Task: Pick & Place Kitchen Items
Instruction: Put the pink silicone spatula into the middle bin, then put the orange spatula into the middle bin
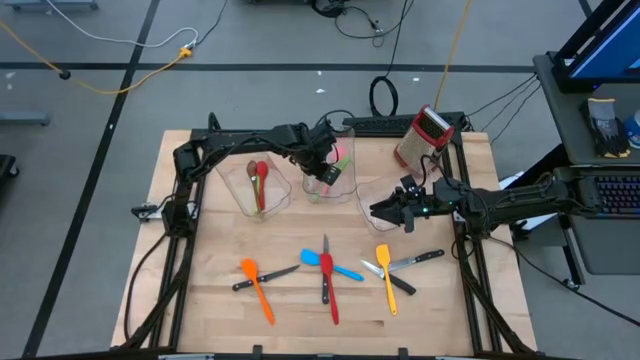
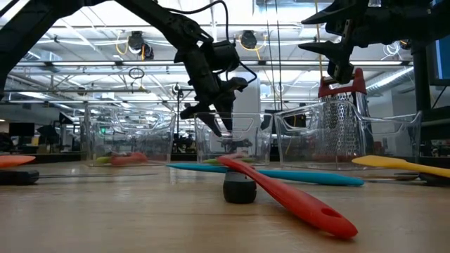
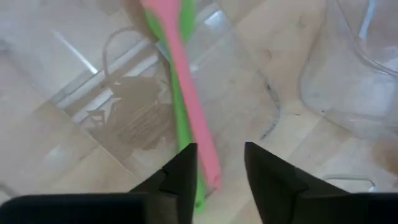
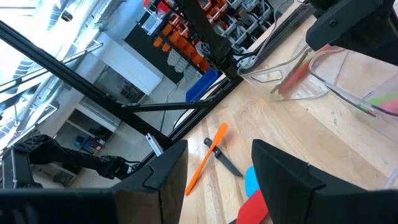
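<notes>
- High view: the left gripper hangs over the middle clear bin, at about 12 o'clock from the centre of the wooden surface.
- Left wrist view: its two dark fingers stand slightly apart with nothing between them; a pink spatula lies across a green spatula on the bin floor just beyond the tips.
- High view: the left-hand bin, at about 10 o'clock, holds a red spoon and a brown spoon.
- The right gripper hovers at about 2 o'clock, beside the right-hand bin; in the right wrist view its fingers are parted and hold nothing.
- A red-topped metal grater stands at about 1 o'clock by the far edge.
- Loose utensils lie along the near half: an orange spatula crossed by a black-handled knife at about 7 o'clock.
- At about 6 o'clock lie a blue spatula, a red spatula and a second knife, overlapping.
- At about 5 o'clock a yellow spatula lies with two more knives.
- Low view: the red spatula rests tilted over a knife's black handle end.
</notes>
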